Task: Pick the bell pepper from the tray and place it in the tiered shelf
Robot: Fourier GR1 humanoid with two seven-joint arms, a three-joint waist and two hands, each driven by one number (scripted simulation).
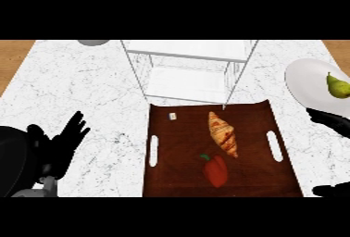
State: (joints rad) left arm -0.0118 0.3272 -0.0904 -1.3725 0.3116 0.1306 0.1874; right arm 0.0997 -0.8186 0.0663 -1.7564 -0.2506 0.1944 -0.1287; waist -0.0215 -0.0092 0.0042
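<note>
- The red bell pepper with its green stem lies on the dark brown wooden tray, in the tray's near half and a little right of its middle; nothing holds it, so the pick has not begun.
- Just beyond it on the same tray lies a golden-brown croissant, close to the pepper but apart from it, and a small pale tag-like object sits near the tray's far left corner.
- The white wire-framed tiered shelf stands on the white marbled worktop directly beyond the tray's far edge; no pepper shows on the levels in view.
- The left hand shows at the near left of the worktop with its fingers spread and straight, holding nothing and well apart from the tray.
- The right hand is only partly in view at the right edge, near a white round plate that carries a green pear; I cannot tell how its fingers stand.
- A grey round object peeks in at the far left edge, too cut off to identify.
- Judgement: everything remains, namely reaching to the pepper, grasping, lifting clear of the croissant, carrying it far over the tray and setting it in the shelf.
</note>
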